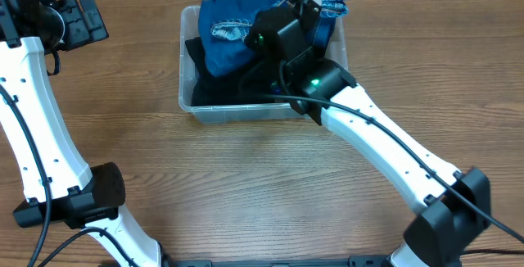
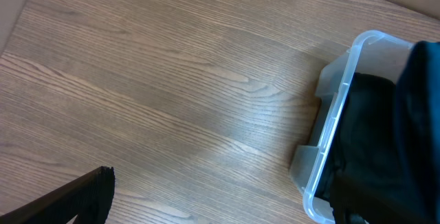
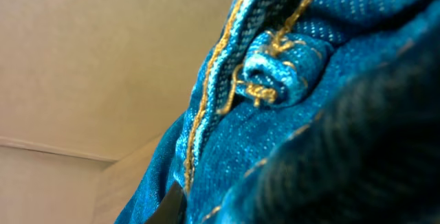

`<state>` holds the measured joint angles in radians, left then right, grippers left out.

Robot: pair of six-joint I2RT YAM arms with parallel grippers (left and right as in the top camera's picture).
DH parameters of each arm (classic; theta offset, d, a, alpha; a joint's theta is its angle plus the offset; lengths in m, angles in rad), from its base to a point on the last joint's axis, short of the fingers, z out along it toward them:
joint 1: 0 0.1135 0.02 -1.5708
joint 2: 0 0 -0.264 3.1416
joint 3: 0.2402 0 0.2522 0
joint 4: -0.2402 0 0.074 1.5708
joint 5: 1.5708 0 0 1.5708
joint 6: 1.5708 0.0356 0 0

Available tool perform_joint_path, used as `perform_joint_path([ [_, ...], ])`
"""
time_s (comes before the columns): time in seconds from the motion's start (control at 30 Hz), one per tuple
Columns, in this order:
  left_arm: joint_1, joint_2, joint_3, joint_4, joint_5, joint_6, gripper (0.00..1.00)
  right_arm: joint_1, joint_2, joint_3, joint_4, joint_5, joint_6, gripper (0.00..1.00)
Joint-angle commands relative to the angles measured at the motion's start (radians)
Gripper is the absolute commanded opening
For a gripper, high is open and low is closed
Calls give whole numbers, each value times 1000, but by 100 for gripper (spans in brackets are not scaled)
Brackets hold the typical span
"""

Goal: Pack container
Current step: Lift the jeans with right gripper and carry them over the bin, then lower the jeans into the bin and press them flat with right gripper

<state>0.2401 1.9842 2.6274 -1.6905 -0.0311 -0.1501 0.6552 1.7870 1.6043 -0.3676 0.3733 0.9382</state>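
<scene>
The clear container (image 1: 246,115) stands at the table's far middle; its corner also shows in the left wrist view (image 2: 337,121). Blue jeans (image 1: 229,42) lie in it on a black garment (image 1: 217,91), with a denim end hanging over the far right rim. My right gripper (image 1: 308,3) is over the middle of the container's far side, shut on the jeans. The denim (image 3: 330,59) fills the right part of the right wrist view, where only one dark fingertip shows. My left gripper (image 1: 82,23) is open and empty at the far left, well away from the container.
The wooden table (image 1: 246,185) stretches in front of and to the left of the container. The right arm's white links cross the table's right half. The left arm's base stands at the front left.
</scene>
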Motion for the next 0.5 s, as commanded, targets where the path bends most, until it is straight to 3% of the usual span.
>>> perform_joint_path([
  [0.0,2,-19,-2,1,-5,-3,100,2,14,53,43,2,-25,4],
  [0.07,2,-19,-2,1,-5,-3,100,2,24,52,41,-5,-26,4],
  [0.27,2,-19,-2,1,-5,-3,100,9,24,52,17,-35,-27,29],
  [0.3,2,-19,-2,1,-4,-3,100,13,24,52,13,-44,-29,42],
  [0.47,2,-19,-2,1,-4,-3,100,36,21,52,-3,-72,-28,70],
])
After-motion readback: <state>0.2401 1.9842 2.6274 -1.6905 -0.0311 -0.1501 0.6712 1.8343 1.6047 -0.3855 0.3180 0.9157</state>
